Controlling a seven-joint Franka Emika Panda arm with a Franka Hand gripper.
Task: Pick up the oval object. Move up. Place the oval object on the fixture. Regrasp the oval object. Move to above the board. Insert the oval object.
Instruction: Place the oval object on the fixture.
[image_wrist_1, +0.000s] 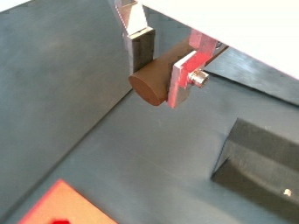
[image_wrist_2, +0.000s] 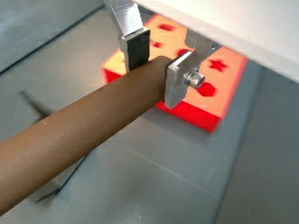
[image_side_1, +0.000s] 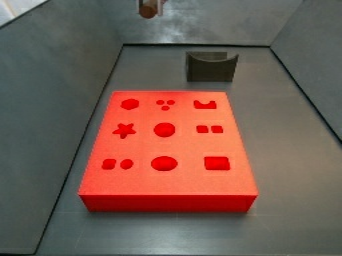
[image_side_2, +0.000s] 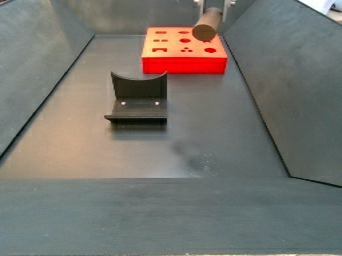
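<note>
The oval object (image_wrist_2: 82, 131) fills the nearest part of a wrist view, a long brown rod running from close by the lens up into the gripper (image_wrist_2: 158, 63), where the two silver plates with dark pads are closed on it near one end. In a wrist view its rounded brown end face (image_wrist_1: 149, 87) shows just past the fingers (image_wrist_1: 142, 48), so only a short stub sticks out on that side of the jaws and the long part on the other.

The surface is a dark grey floor (image_side_2: 201, 140), smooth and matt, with sloping grey walls (image_side_2: 34, 70) rising on each side like a trough; a paler strip of the room's edge shows beyond the walls.

The board (image_side_1: 164, 145), bright red and the largest thing on the floor, lies flat below the jaws and well apart from them; its top carries rows of cut-outs, among them a star, circles, squares and an oval. In a wrist view the board (image_wrist_2: 208, 83) glows red beneath and beyond the held rod. In a side view the gripper (image_side_2: 214, 12) hangs high over the board's far end (image_side_2: 185, 50), with the rod's end face (image_side_2: 206, 31) turned toward the lens.

The fixture (image_side_2: 136, 98), a small dark block with a notch in its top, stands on the floor clear of the board and well away from the jaws; it also shows in both side views (image_side_1: 210, 66).
</note>
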